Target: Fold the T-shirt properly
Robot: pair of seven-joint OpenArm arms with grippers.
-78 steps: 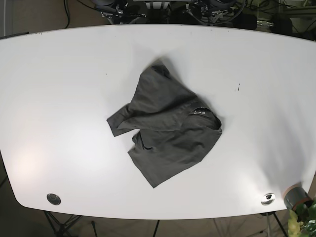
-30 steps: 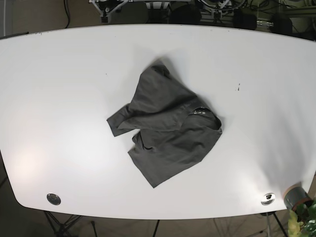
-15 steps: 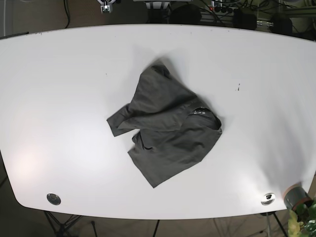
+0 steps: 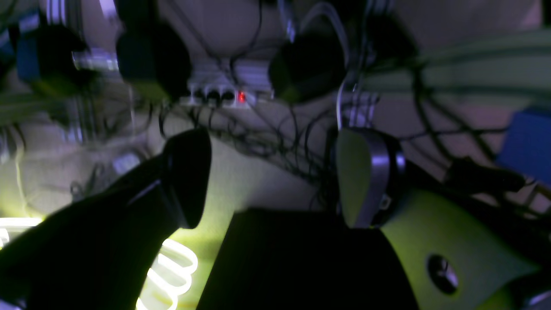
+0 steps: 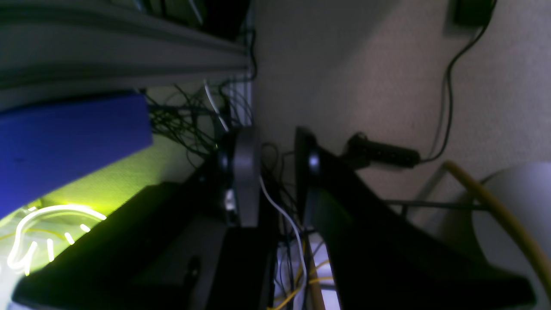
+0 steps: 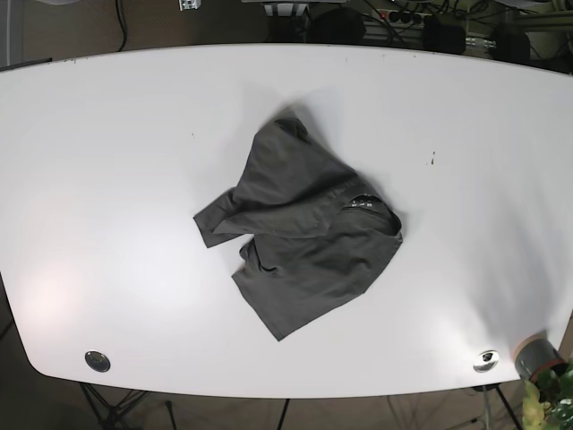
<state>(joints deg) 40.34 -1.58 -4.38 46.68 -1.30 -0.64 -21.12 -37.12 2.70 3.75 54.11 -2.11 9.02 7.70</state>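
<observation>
The shirt (image 6: 300, 235) lies crumpled near the middle of the counter (image 6: 107, 179), a dark grey heap, and neither arm appears in the base view. The collar label shows toward the shirt's right side, one sleeve pokes out at its left, and the hem corner points toward the near edge of the counter. Nothing is folded, so the step in hand is, by my reading, the first reach in to spread it flat.

Both wrist cameras look away from the shirt, at cables and a power strip (image 4: 217, 95) behind the counter. The left tool (image 4: 271, 176) has its jaws standing wide apart with nothing between them. The right tool (image 5: 277, 172) shows only a narrow gap between its jaws, and nothing held there either (the cables seen through the gap seem to lie behind it).

To do this well, each tool wants a single layer at an outer edge: the left arm toward the collar side, the right arm toward the sleeve. The right tool probably needs to open further before coming down. Pulling apart gently, away from the shirt's middle, should flatten the overlapped panel instead of dragging the whole heap.
</observation>
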